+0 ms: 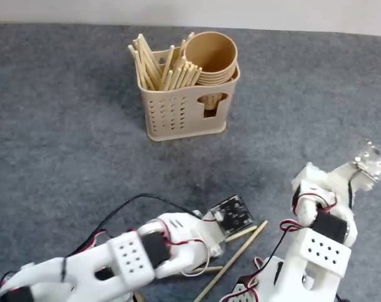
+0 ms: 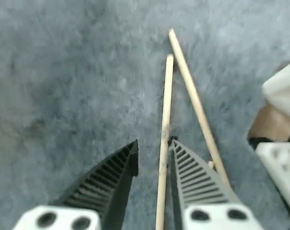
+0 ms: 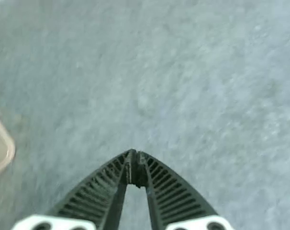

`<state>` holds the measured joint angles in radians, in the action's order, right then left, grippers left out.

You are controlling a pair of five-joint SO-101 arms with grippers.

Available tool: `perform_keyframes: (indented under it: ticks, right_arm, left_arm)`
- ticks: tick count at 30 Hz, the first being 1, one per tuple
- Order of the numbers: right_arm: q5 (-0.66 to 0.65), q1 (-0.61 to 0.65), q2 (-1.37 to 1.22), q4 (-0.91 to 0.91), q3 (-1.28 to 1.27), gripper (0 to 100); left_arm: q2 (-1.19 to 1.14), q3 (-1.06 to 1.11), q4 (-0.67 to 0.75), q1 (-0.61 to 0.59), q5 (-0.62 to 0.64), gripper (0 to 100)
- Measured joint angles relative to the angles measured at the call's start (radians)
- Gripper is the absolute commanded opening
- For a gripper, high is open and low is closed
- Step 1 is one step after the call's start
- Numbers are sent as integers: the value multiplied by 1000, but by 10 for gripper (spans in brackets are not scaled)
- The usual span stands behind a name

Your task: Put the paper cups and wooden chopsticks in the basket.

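Left end effector (image 2: 154,143) released, its jaws spread and lowered astride one loose chopstick (image 2: 166,105), which runs lengthwise through the gap and lies close against one finger (image 2: 193,182); the straddle presumably prepares a pinch across the stick's width. A second chopstick (image 2: 196,103) lies just outside that same finger, its far tip converging on the first, so closing would probably take one stick alone. Right end effector (image 3: 135,160) clenched on nothing, moving over bare grey surface (image 3: 207,72), clear of its partner's work. In the high view the left arm (image 1: 134,251) enters from 7 o'clock and the right arm (image 1: 319,242) from 5 o'clock. Three loose sticks lie between them at about 6 o'clock, well apart from the basket (image 1: 184,113) at 12 o'clock. Inside it a bundle of chopsticks (image 1: 162,66) leans toward 11 o'clock and nested paper cups (image 1: 210,53) stand toward 1 o'clock, so by judgement the task is near its end. Obscured: from above, the left wrist hides the jaws and the near portion of the straddled stick; the straddled stick's near end is cut off at the frame edge. Whether the fingertips touch the surface, and how many cups are nested, cannot be determined.
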<state>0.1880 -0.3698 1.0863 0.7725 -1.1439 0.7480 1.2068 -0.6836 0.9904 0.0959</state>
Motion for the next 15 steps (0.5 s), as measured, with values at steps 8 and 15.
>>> perform_keyframes:
  ticks: [8,15]
  right_arm:
    - [0,-130,0,-149,-64,10]
    - [0,-212,0,-169,-64,10]
  left_arm:
    - [-199,-20,120,32,0,119]
    - [-313,-94,155,46,0,119]
